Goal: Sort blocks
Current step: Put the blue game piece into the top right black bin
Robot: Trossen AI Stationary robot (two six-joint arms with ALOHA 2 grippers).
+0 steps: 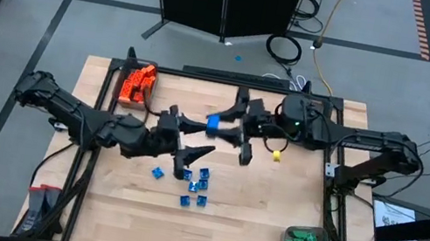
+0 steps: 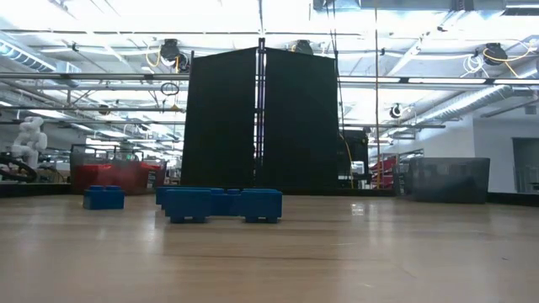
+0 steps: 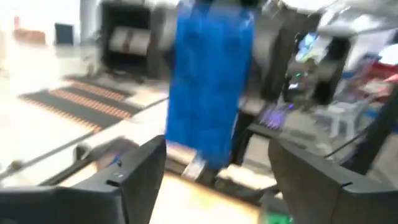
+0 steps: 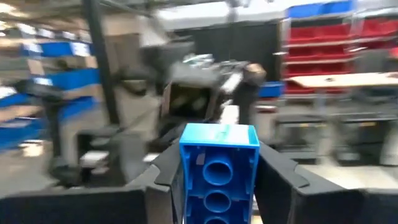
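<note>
Meeting mid-table, right gripper (image 4: 217, 180) clamping blue block (image 4: 219, 171), left gripper (image 3: 214, 177) spread.

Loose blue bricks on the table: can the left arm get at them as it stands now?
Probably yes. The left gripper stands open, apart from the blue block in the right gripper; the loose blue bricks lie uncovered close by.

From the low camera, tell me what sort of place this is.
Probably an industrial lab or warehouse workshop: exposed ceiling pipes, storage bins on shelving, and a black partition behind the wooden table.
</note>
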